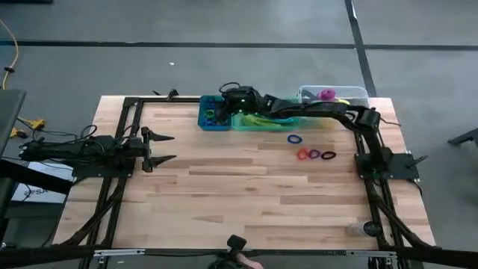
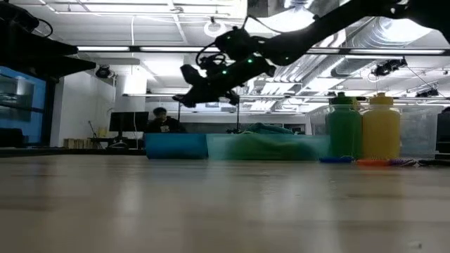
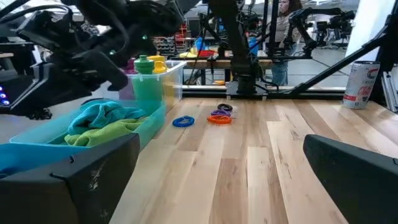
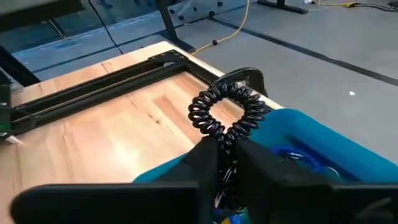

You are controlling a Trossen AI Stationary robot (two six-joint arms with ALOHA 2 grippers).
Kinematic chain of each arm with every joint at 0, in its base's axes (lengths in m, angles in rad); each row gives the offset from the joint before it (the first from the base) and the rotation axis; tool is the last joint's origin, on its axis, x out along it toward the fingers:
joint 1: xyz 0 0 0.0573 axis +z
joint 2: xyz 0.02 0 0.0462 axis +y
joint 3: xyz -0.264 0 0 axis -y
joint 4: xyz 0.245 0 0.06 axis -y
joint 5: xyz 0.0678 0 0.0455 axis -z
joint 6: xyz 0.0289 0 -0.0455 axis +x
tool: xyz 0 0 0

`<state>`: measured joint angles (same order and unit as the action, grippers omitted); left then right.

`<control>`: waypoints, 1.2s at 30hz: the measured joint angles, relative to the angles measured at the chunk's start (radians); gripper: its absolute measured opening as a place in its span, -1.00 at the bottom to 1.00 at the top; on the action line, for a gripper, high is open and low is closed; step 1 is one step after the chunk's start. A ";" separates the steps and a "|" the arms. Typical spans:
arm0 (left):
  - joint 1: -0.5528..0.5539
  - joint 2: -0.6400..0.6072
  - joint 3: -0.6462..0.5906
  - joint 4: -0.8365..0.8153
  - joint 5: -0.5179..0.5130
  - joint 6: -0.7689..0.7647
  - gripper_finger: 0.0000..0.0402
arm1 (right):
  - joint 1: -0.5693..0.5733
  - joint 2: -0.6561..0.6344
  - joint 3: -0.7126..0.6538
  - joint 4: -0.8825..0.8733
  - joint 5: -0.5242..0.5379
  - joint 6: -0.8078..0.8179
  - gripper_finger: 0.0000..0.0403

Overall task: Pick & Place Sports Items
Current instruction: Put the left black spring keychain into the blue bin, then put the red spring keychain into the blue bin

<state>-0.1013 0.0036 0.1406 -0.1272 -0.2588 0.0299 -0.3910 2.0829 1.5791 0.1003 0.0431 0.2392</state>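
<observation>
Right gripper [image 1: 224, 99] above blue bin [image 1: 213, 119], fingers clamped on black coiled ring [image 4: 225, 115]. Left gripper [image 1: 160, 148] well left of bin, jaws apart. Loose rings [image 1: 314, 153] right of bin.

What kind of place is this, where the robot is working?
Probably a robotics lab or workshop in a large open hall. The ceiling ducts are bare, a person sits at a desk behind the wooden table, and more frames and equipment stand around on the grey floor.
</observation>
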 joint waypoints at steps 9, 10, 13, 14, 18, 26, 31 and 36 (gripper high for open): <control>0.000 0.000 0.000 0.000 0.000 0.000 0.83 | 0.000 0.001 0.000 -0.017 -0.032 -0.014 -0.33; 0.000 0.000 0.000 0.000 0.000 0.000 0.83 | 0.000 0.001 0.000 -0.017 -0.034 -0.018 -0.28; 0.000 0.000 0.000 0.000 0.000 0.000 0.83 | 0.000 0.001 0.000 -0.017 -0.057 -0.027 -0.14; 0.000 0.000 0.000 0.000 0.000 0.000 0.83 | 0.000 0.000 0.000 -0.017 -0.067 -0.027 -0.10; 0.000 0.000 0.000 0.000 0.000 0.000 0.83 | 0.000 -0.008 0.000 -0.022 -0.084 -0.034 0.04; 0.000 0.000 0.000 0.000 0.000 0.000 0.83 | 0.000 -0.068 0.000 -0.062 -0.097 -0.085 0.19; 0.000 0.000 0.000 0.000 0.000 0.000 0.83 | 0.003 -0.147 0.000 -0.129 -0.068 -0.117 0.19; 0.000 0.000 0.000 0.000 0.000 0.000 0.83 | 0.010 -0.231 0.000 -0.238 -0.045 -0.112 0.19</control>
<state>-0.1013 0.0036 0.1410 -0.1268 -0.2588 0.0299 -0.3808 1.8522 1.5795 -0.1374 -0.0024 0.1269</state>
